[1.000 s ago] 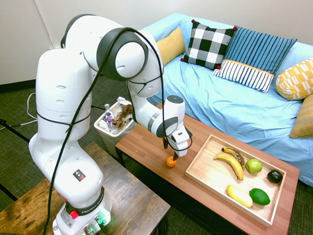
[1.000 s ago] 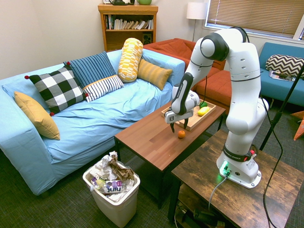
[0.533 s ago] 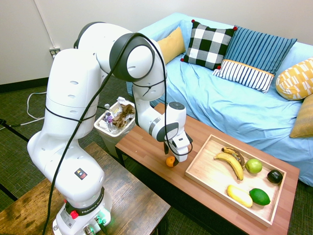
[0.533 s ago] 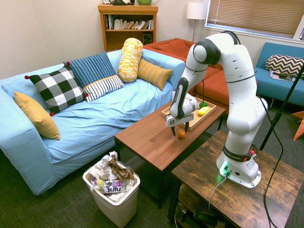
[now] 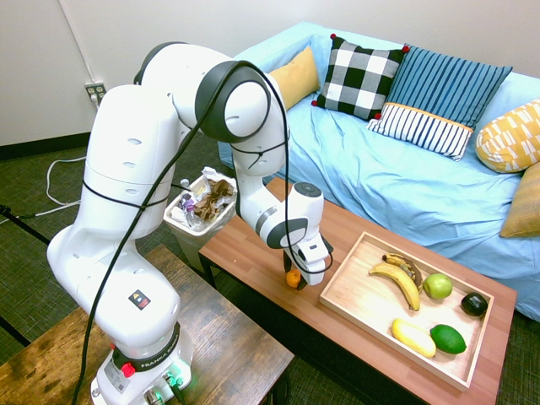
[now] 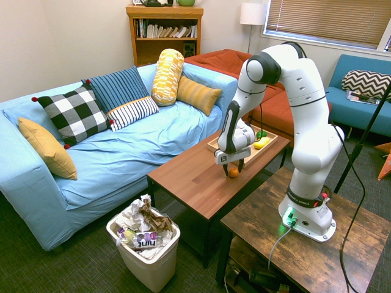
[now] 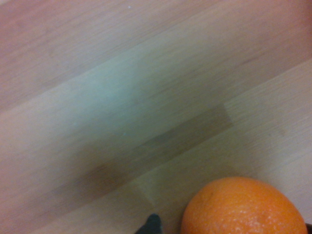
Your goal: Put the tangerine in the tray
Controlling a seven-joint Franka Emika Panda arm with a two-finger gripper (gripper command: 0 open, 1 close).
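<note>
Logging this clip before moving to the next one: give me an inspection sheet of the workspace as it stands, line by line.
Surface: reddish-brown wooden coffee table, in front of a light-blue sofa.
Job's things: small round orange tangerine on the table, near its front edge, outside the shallow light-wood tray.
Clutter: in the tray, two bananas, a green apple, a dark fruit, a yellow oval fruit and a green one.
Claw: claw pointing down over the tangerine, fingers either side of it; grip not confirmed.
Cables: black cable along the arm.
Surroundings: full white waste bin, cushions on the sofa, bookshelf, window blinds.
</note>
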